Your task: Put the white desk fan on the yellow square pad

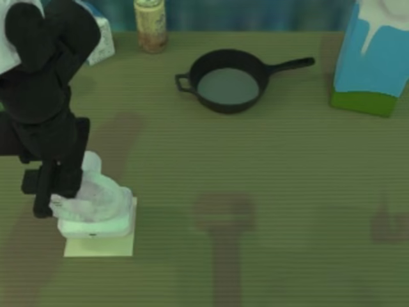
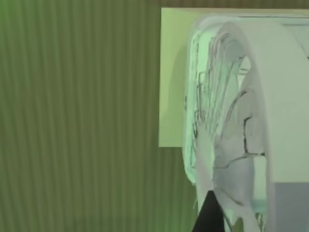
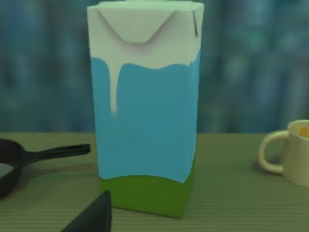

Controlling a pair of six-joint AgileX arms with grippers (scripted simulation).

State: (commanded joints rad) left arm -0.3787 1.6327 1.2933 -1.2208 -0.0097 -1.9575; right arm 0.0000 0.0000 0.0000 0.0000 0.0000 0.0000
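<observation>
The white desk fan (image 1: 96,204) stands at about eight o'clock on the olive worktop (image 1: 255,173), its flat base resting on the yellow square pad (image 1: 99,246), whose pale edge shows along the near side and at the right corner of the fan's base. The left arm reaches down from the ten o'clock corner, and the left hand (image 1: 54,195) sits at the fan's left side, right against the ring grille; whether its fingers are clamped on the fan or merely beside it cannot be told from above. In the left wrist view the fan's round grille (image 2: 227,106) fills the right part of the picture, with the pad (image 2: 171,77) lying flat beneath and beside it and one dark fingertip (image 2: 207,215) close to the rim. A black cast-iron skillet (image 1: 230,82) lies near twelve o'clock, its handle pointing toward two o'clock, well apart from the fan. A white-and-blue milk carton (image 1: 374,54) with a green base stands upright at two o'clock, and a labelled can (image 1: 151,24) stands at eleven o'clock on the far edge. The right arm itself is out of the top view; its wrist camera looks at the carton (image 3: 145,111), with a cream mug (image 3: 289,152) beside it and the skillet handle (image 3: 55,152) on the other side, and the right hand's opening cannot be told.
</observation>
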